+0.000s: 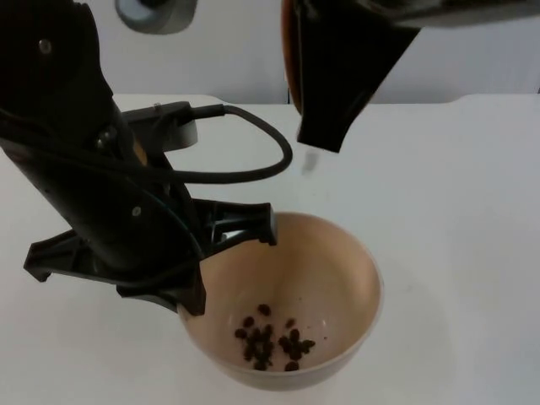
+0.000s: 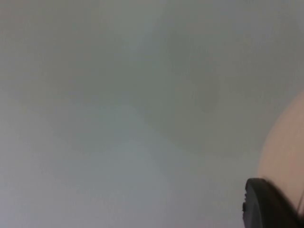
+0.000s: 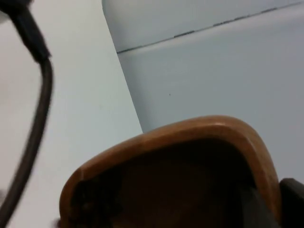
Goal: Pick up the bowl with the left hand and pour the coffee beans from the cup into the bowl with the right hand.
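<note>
- Two grippers are at work over the white bench.
- Left gripper has its jaws clamped on the near-left rim of the beige bowl, which sits low in the top view, raised and tilted a little.
- A small heap of dark coffee beans lies in the bowl's bottom.
- In the left wrist view, a pale curve of the bowl sits just beside a black fingertip.
- Right gripper is up near the grey partition wall, jaws closed on the brown wooden cup, well above the bowl.
- The cup's rim and dark inside loom large in the right wrist view; I cannot tell whether any beans remain inside.
</note>
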Controlling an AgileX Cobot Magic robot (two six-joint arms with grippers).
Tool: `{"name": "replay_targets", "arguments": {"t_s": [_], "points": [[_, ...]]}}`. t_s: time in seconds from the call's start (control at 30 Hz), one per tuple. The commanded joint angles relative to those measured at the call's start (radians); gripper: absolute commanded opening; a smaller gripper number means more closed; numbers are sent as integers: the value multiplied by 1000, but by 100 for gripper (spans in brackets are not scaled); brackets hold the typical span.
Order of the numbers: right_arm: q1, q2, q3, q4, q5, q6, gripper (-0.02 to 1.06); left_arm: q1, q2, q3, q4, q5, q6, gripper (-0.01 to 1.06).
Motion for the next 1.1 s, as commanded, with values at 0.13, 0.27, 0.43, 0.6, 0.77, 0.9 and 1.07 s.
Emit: {"name": "replay_targets", "arguments": {"t_s": [0.13, 0.27, 0.43, 0.6, 0.77, 0.9, 1.07], "points": [[19, -2, -3, -19, 4, -27, 0, -6, -5, 1, -12, -4, 0, 0], [19, -2, -3, -32, 4, -33, 0, -6, -5, 1, -12, -4, 0, 0], [19, -2, -3, -32, 4, -33, 0, -6, -5, 1, -12, -4, 0, 0], [19, -2, -3, -29, 4, -20, 0, -6, -5, 1, -12, -4, 0, 0], [17, -2, -3, 7, 4, 20, 0, -6, -5, 1, -12, 0, 0, 0], [8, -2, -3, 35, 4, 65, 0, -6, -5, 1, -10, -1, 0, 0], [-11, -2, -3, 69, 4, 100, 0, -6, -5, 1, -10, 1, 0, 0]]}}
